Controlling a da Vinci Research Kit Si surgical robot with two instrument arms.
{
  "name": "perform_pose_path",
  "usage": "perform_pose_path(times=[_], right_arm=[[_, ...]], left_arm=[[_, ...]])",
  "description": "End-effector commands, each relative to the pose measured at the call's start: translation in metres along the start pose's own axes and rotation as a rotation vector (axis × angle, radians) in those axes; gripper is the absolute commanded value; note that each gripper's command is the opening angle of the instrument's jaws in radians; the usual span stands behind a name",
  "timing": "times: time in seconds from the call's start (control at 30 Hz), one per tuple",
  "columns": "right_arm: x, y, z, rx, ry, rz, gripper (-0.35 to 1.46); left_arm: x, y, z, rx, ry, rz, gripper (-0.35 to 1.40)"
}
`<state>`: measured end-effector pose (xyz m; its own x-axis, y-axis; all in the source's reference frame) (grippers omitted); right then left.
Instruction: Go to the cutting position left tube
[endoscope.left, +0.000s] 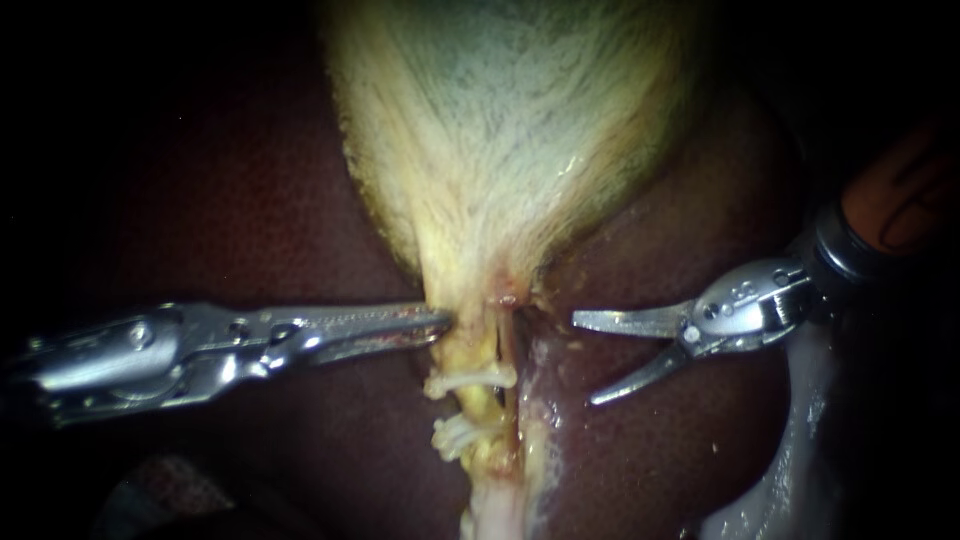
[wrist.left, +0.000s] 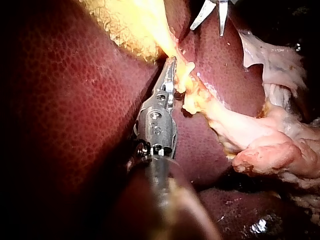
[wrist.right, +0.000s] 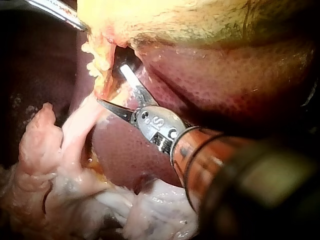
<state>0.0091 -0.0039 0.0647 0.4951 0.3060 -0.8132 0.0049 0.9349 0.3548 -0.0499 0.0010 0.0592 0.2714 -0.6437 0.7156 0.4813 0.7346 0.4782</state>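
The dark red liver (endoscope.left: 250, 200) carries everything, and the pale yellow-white gallbladder (endoscope.left: 500, 130) lies across its upper middle, narrowing downward to a thin neck. My left instrument (endoscope.left: 442, 324) reaches in flat over the liver. Its jaws are closed together on the yellow fringe of the gallbladder at that neck, gripping it from the left side. My right instrument (endoscope.left: 583, 360) comes in from the right above the liver. Its two slim blades are spread wide in a V with nothing between them, and the tips point toward the neck. The left tube (endoscope.left: 487, 345) runs down from the neck as a yellowish strand, just beside the tip of the left instrument. The thinner right tube (endoscope.left: 509, 340) lies close against it on the side facing the blades. The blade tips are near the tubes but clear of them, with a strip of bare liver and the right tube between them and the left tube. The open gap faces the stretch of tube from just below the neck down to the upper clip (endoscope.left: 470, 380), which sits across the left tube. A lower clip (endoscope.left: 455, 437) sits further down the same strand, below the level of the blades. In the right wrist view the yellow strand lies just ahead of the open blades; I cannot tell whether the lower tip touches it.
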Motion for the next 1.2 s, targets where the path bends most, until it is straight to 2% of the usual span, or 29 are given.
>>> perform_pose_path(times=[0.03, 0.2, 0.3, 0.53, 0.6, 0.87, 1.2], right_arm=[[0.0001, -0.0001, 0.0000, 0.000, 0.000, 0.000, 1.43], [0.0001, -0.0010, 0.0009, 0.027, 0.008, -0.004, 1.43], [0.0000, -0.0023, 0.0026, 0.060, 0.018, 0.010, 1.43], [-0.0004, -0.0050, 0.0080, 0.121, 0.036, 0.065, 1.41], [-0.0008, -0.0055, 0.0094, 0.133, 0.025, 0.076, 1.41], [-0.0022, -0.0058, 0.0126, 0.154, -0.001, 0.094, 1.41], [-0.0032, -0.0049, 0.0127, 0.157, -0.025, 0.097, 1.38]], left_arm=[[0.0000, 0.0000, 0.0000, 0.000, 0.000, 0.000, -0.35], [-0.0001, 0.0002, -0.0006, 0.004, 0.000, -0.001, -0.35], [-0.0003, 0.0005, -0.0014, 0.010, 0.001, -0.001, -0.35], [-0.0013, 0.0017, -0.0049, -0.018, 0.004, -0.009, -0.35], [-0.0016, 0.0018, -0.0057, -0.021, 0.005, -0.010, -0.35], [-0.0023, 0.0012, -0.0071, -0.026, 0.006, -0.013, -0.35], [-0.0023, 0.0002, -0.0078, -0.030, 0.005, -0.013, -0.35]])
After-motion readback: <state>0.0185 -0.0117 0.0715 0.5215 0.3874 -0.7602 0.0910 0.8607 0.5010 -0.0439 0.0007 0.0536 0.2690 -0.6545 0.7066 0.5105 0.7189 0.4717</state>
